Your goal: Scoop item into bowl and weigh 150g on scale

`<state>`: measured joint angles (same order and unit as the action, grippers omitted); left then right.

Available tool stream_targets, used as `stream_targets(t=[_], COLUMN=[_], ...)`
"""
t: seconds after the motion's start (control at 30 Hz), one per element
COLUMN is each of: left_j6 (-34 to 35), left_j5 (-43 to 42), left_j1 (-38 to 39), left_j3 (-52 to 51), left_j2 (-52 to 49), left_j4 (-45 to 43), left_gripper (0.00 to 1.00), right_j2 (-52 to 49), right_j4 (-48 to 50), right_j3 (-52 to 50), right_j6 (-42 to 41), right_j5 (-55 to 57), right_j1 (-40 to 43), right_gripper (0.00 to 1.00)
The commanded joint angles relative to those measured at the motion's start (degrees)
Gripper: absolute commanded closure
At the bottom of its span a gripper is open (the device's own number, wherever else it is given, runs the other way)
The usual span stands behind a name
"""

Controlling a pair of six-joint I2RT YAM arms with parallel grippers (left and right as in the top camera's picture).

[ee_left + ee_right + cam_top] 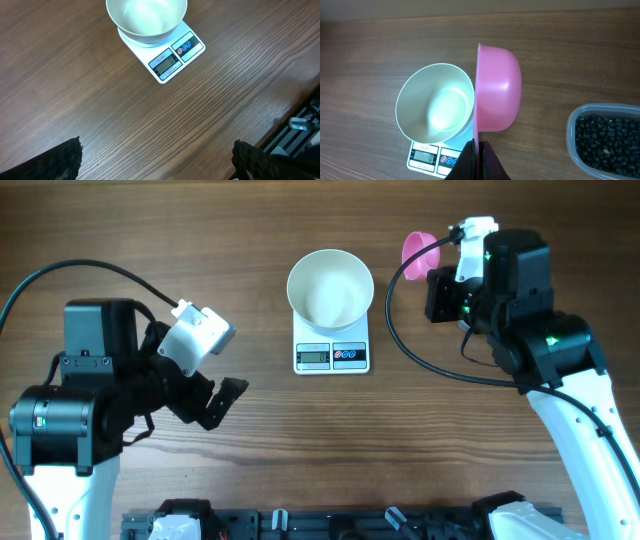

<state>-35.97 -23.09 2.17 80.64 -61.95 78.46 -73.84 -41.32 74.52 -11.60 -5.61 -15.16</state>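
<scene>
**Robot arms, one pair, black and white.**
Left arm (90, 365) and right arm (560, 352): black boxy joint housings, smooth white lower links, looping black cables (60, 272); white camera block (195, 335) on left wrist; small green lamps (551, 340) on right; left tool (222, 402) fingers (60, 162) black, seemingly rough-textured, though only their tips show; right tool (479, 160) dark, narrow.

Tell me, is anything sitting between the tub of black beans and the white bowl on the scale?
Nothing visible on the table between tub and bowl. Only the pink scoop, held by the right gripper, hangs over that gap.
</scene>
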Motion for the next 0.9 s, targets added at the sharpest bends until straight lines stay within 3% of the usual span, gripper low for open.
stream_targets(t=[0.0, 0.87], left_j6=[-1.1, -1.1], left_j5=[-1.3, -1.3], left_j1=[-0.4, -0.4], left_j3=[0.9, 0.9], left_j2=[0.2, 0.2], left_j4=[0.1, 0.1], left_gripper=[0.00, 0.00], right_j2=[1.0, 1.0], right_j4=[-0.4, -4.4], right_j3=[1.2, 1.2], right_j6=[1.1, 0.9], right_j5=[-0.9, 1.2], right_j1=[0.1, 0.1], right_gripper=[0.96, 0.96])
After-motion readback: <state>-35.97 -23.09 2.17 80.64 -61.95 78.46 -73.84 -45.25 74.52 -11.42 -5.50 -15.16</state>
